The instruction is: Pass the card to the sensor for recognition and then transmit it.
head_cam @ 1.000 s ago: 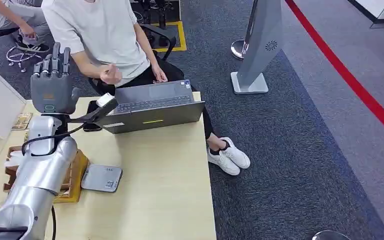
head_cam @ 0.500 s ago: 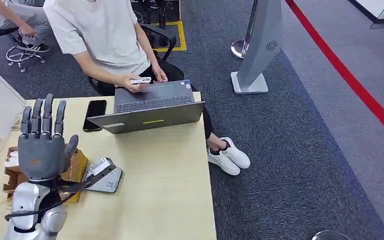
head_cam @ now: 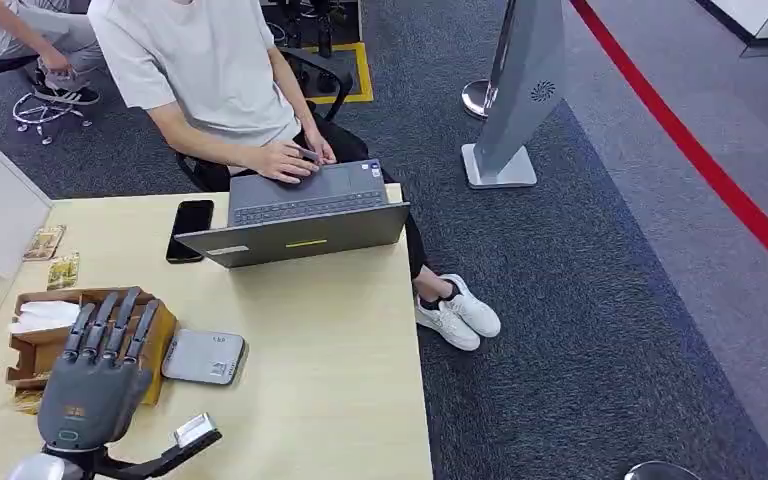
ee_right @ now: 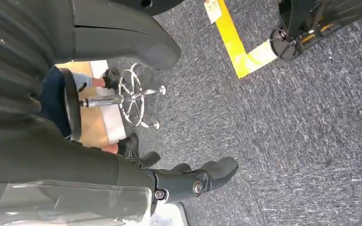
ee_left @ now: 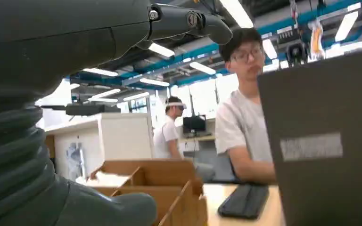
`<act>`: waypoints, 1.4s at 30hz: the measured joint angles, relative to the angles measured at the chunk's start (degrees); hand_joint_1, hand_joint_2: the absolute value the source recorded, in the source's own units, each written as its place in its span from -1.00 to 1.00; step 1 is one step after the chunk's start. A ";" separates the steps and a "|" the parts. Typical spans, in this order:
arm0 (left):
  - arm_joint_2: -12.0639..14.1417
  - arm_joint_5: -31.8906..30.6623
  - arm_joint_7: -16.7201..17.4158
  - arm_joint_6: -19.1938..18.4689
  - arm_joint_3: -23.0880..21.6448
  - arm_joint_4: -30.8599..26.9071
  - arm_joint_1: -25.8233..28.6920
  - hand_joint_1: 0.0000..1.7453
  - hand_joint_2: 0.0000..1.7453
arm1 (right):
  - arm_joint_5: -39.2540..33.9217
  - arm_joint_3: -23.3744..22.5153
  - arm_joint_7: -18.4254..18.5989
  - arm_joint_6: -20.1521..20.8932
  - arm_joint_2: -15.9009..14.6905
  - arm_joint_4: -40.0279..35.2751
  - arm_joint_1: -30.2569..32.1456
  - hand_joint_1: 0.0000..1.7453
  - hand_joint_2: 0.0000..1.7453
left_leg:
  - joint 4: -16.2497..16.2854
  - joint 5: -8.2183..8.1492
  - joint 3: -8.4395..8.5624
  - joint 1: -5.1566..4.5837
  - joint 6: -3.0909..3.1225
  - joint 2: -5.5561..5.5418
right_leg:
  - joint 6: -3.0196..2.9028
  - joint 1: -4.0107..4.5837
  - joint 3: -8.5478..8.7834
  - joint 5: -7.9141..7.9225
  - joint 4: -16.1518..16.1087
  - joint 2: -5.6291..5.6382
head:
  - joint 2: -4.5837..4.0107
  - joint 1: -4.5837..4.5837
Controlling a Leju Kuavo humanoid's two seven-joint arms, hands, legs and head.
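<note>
the left hand (head_cam: pixel 95 385) was held empty above the desk (head_cam: pixel 330 350), fingers spread, over the cardboard box (head_cam: pixel 30 345) beside the grey sensor (head_cam: pixel 203 357). the card (head_cam: pixel 305 153) was seen under a person's hand (head_cam: pixel 282 160) at the laptop (head_cam: pixel 300 215). the right hand (ee_right: pixel 122 42) hung over carpet, empty, fingers loosely apart.

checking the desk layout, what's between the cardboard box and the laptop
In the head view, bare tabletop and the flat grey sensor pad just beside the cardboard box; the black phone lies next to the laptop.
</note>
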 joint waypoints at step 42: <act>8.27 3.85 2.56 -6.73 0.02 2.52 2.65 -1.00 1.00 | -1.60 -1.14 -0.22 -0.11 -0.53 0.00 -0.03 -1.00 1.00 | 0.00 0.00 0.00 0.00 0.00 -0.01 | -0.01 0.00 0.01 0.00 0.00 -0.01 | 0.00 0.00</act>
